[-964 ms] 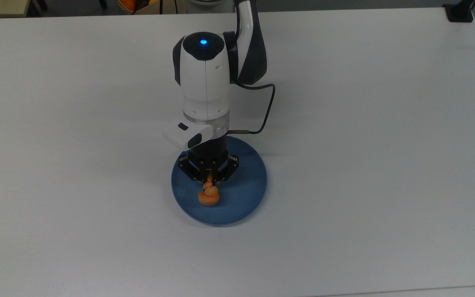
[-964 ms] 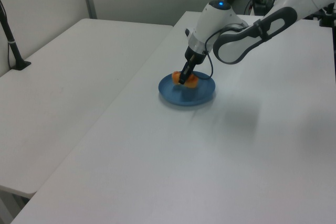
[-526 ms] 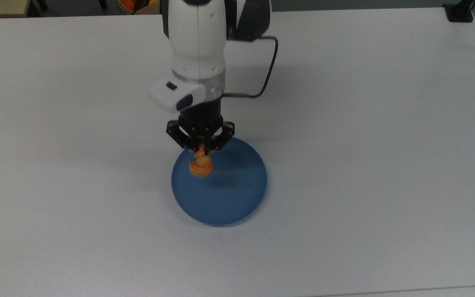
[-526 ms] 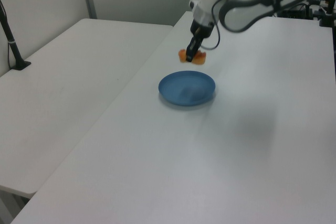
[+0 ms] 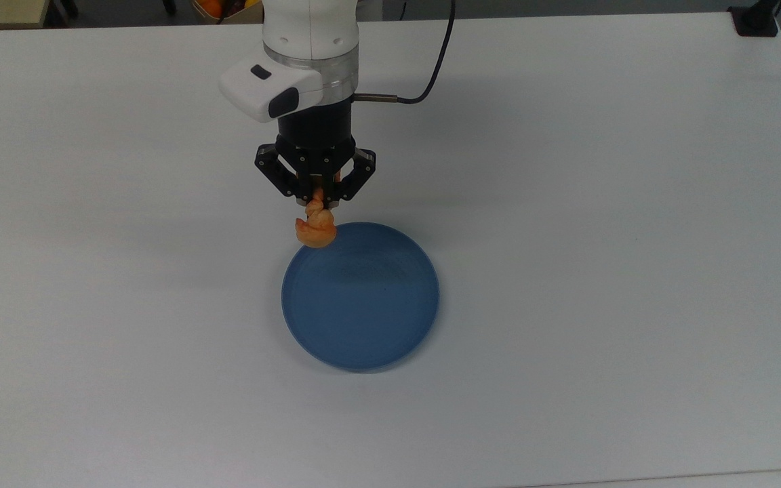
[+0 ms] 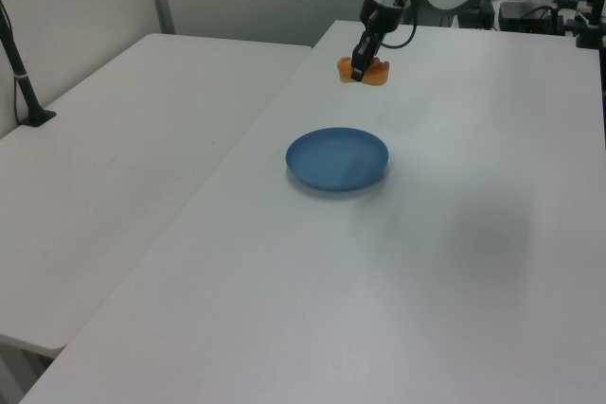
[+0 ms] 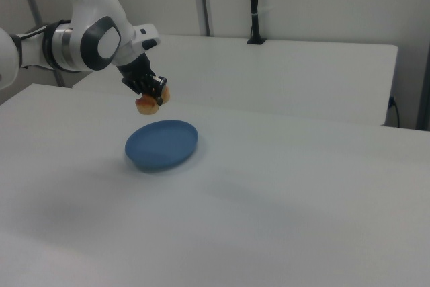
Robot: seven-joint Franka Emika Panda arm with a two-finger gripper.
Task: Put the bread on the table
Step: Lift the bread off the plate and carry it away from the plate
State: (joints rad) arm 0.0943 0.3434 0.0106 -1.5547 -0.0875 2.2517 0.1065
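The small orange-golden bread [image 5: 315, 229] hangs in the air, held across its middle by my gripper [image 5: 316, 197], which is shut on it. In the top view it overlaps the far rim of the round blue plate [image 5: 363, 305]. The left view shows the bread [image 6: 364, 71] well above the white table [image 6: 454, 262] and beyond the plate [image 6: 337, 158], under my gripper [image 6: 359, 71]. In the right view the bread [image 7: 148, 102] floats above and left of the plate [image 7: 161, 144], below my gripper [image 7: 158, 93].
A second white table [image 6: 123, 139] adjoins on the left view's left, with a black post [image 6: 21, 73] clamped to it. A black clamp [image 5: 755, 20] sits at the top view's far right corner. The arm's cable [image 5: 431, 74] loops beside the wrist.
My gripper has lifted the bread off the blue plate and carried it up and toward the far side of the plate; the plate now lies bare and has not shifted.
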